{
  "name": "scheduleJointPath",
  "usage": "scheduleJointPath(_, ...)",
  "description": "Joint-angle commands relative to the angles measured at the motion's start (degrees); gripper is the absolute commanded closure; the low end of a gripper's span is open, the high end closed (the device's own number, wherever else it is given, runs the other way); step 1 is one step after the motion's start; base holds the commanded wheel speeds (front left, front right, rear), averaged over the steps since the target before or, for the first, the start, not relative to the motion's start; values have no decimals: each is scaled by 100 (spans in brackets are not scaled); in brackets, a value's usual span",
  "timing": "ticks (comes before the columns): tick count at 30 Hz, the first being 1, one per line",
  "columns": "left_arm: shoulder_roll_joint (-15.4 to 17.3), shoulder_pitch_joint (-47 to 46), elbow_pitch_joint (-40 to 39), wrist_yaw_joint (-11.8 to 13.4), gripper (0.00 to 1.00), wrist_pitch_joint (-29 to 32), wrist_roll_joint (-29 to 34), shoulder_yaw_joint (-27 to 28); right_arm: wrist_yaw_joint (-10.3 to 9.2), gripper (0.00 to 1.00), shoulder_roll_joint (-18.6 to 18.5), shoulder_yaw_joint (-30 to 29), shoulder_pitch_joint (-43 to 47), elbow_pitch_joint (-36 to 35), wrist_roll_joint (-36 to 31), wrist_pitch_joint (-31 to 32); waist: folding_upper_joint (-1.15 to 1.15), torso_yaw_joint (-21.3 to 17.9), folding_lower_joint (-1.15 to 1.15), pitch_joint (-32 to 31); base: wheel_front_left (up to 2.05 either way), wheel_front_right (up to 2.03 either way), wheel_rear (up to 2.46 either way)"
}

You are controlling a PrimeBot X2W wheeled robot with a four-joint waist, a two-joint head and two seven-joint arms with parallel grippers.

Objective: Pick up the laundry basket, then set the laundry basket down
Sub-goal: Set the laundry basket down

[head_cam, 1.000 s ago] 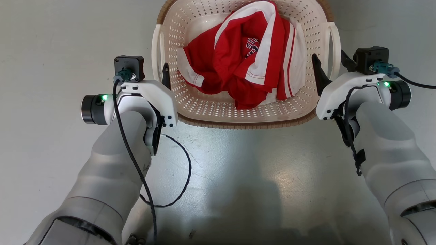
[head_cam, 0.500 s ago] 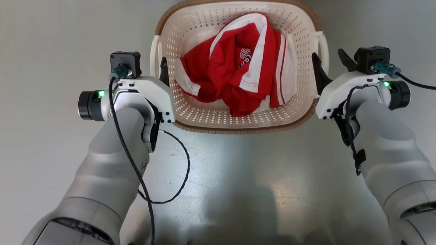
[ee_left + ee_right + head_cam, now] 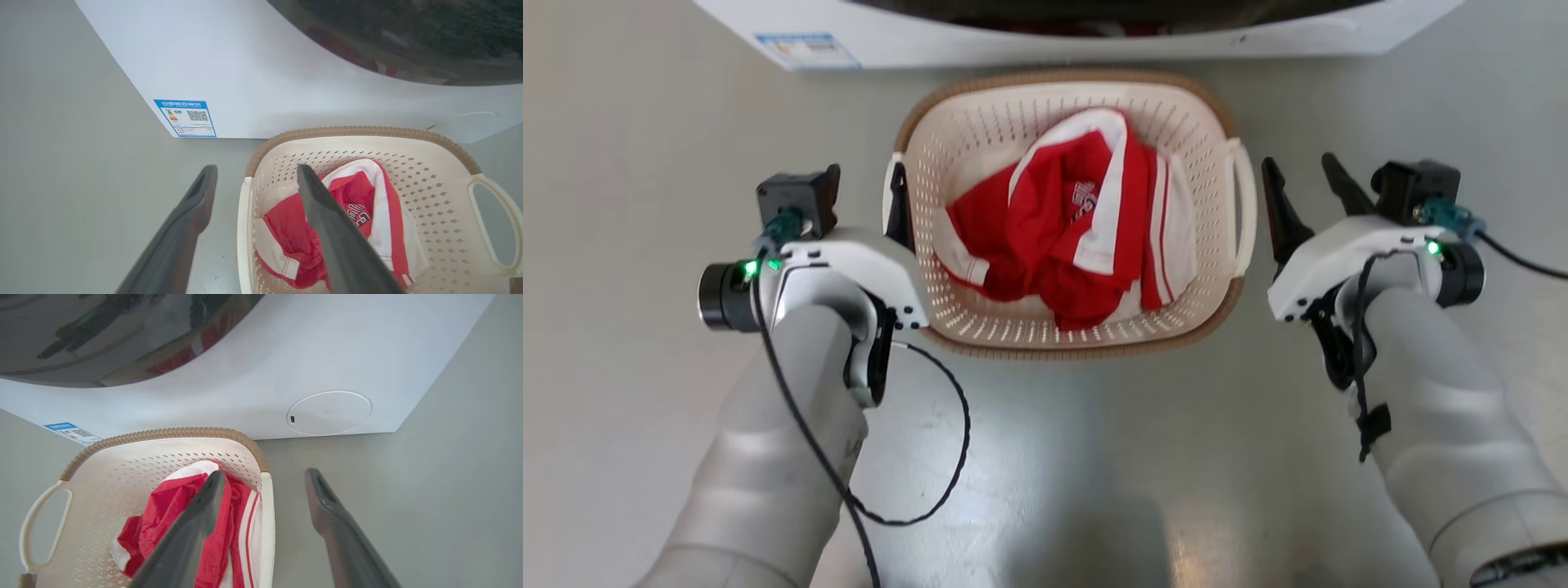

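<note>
while both pale forearms reach in from the near edge of the head view, a black cable (image 3: 966, 416) loops over the grey floor (image 3: 1094, 474) beside the left one. the left gripper (image 3: 256, 170) is spread wide and grips nothing: one finger hangs outside the basket (image 3: 1062, 354), the other over its inside, and the white left handle (image 3: 244, 228) lies between them. the right gripper (image 3: 1297, 162) is spread too and empty. its inner finger stands just beside the right handle (image 3: 1245, 208); whether it touches cannot be told. the basket sits on the floor between the two grippers, with a crumpled red-and-white shirt (image 3: 1062, 237) inside. just past its far rim stands the white washer (image 3: 1258, 33), with a blue label (image 3: 805, 51) at its lower left corner, a round cover (image 3: 329, 412) at the lower right and a dark door (image 3: 408, 41) above.
</note>
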Motion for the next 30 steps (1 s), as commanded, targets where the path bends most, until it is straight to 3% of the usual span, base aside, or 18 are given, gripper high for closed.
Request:
scheduleJointPath(1, 213, 293, -300, 47, 0, -36, 150, 249, 36, 0, 137, 129, 334, -214, 59, -61, 0, -77, 0, -284, 0, 0, 0)
scheduleJointPath(9, 243, 1530, -1684, -37, 0, -36, 799, 942, 36, 0, 137, 51, 1237, -1251, 91, -61, 0, -218, 0, -1155, 0, 0, 0)
scheduleJointPath(22, 27, 3516, -3454, -447, 0, -36, 1500, 1569, 36, 0, 137, -85, 3191, -2802, 384, -61, 0, -318, 0, -2735, 0, 0, 0)
scheduleJointPath(30, -65, 4553, -4180, -417, 0, -36, 1666, 1786, 36, 0, 137, -118, 4171, -3602, 355, -61, 0, -435, 0, -3432, 0, 0, 0)
